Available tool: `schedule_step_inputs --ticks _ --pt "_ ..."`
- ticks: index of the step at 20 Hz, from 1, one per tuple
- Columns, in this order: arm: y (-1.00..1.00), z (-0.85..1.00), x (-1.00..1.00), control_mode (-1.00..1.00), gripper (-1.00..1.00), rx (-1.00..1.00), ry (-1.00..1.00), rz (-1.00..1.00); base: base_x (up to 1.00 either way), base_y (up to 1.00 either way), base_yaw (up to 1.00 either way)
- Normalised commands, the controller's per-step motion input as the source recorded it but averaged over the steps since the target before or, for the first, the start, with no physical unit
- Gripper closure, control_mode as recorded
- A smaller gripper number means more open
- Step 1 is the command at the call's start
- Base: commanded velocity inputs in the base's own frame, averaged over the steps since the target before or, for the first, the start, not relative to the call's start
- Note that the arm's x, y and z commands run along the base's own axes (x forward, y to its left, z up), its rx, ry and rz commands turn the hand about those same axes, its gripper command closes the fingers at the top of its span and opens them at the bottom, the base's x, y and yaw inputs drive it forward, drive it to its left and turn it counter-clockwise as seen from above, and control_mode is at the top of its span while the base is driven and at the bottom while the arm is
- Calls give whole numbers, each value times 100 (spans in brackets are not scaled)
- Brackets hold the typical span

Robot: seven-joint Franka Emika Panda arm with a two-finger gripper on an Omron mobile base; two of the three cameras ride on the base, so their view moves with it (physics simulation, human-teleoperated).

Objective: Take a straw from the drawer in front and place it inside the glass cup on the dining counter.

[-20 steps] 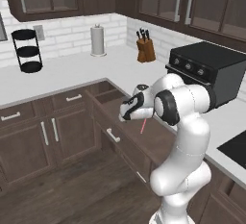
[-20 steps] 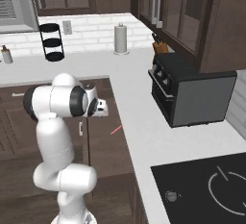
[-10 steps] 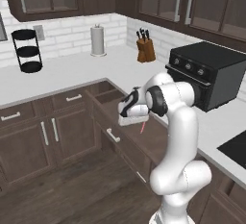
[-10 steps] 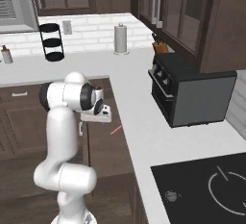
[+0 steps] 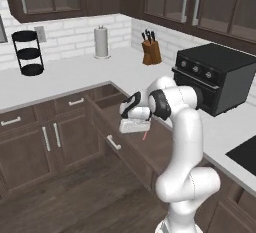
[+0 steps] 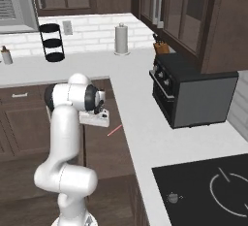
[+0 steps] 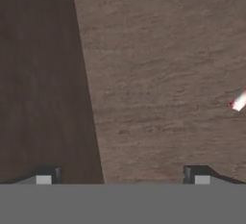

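Note:
The drawer (image 5: 113, 142) stands pulled out of the dark lower cabinets, its brown floor (image 6: 104, 145) exposed. On that floor lies the red-and-white straw (image 5: 145, 136) (image 6: 114, 131); one end of the straw (image 7: 239, 103) enters the hand view at the right edge. My gripper (image 5: 134, 126) (image 6: 94, 119) hangs over the open drawer, pointing down, just beside the straw and apart from it. In the hand view my gripper (image 7: 122, 177) is open, its fingertips (image 7: 45, 175) wide apart with nothing between them. The glass cup and the dining counter are out of view.
A black toaster oven (image 5: 215, 77) sits on the white worktop (image 6: 140, 137) to the right. A knife block (image 5: 150, 52), a paper towel roll (image 5: 102, 42) and a black tiered stand (image 5: 29, 53) line the back wall. A cooktop (image 6: 213, 186) lies near right.
The arm's elbow has swung over and the hand has come down a little toward the open drawer. The jaws stay open and the straw has moved slightly outward with the drawer.

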Motion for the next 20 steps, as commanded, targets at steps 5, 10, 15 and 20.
schedule_step_inputs --ticks 5,10,15,20 --pt "100 0 -37 -100 -100 6 15 0 0 0 0" --pt "100 0 -36 -100 -100 1 12 0 0 0 0" --pt "42 29 -8 -100 -100 -1 2 -4 0 0 0" --pt "-53 31 14 -100 -100 -12 0 -15 0 0 0"
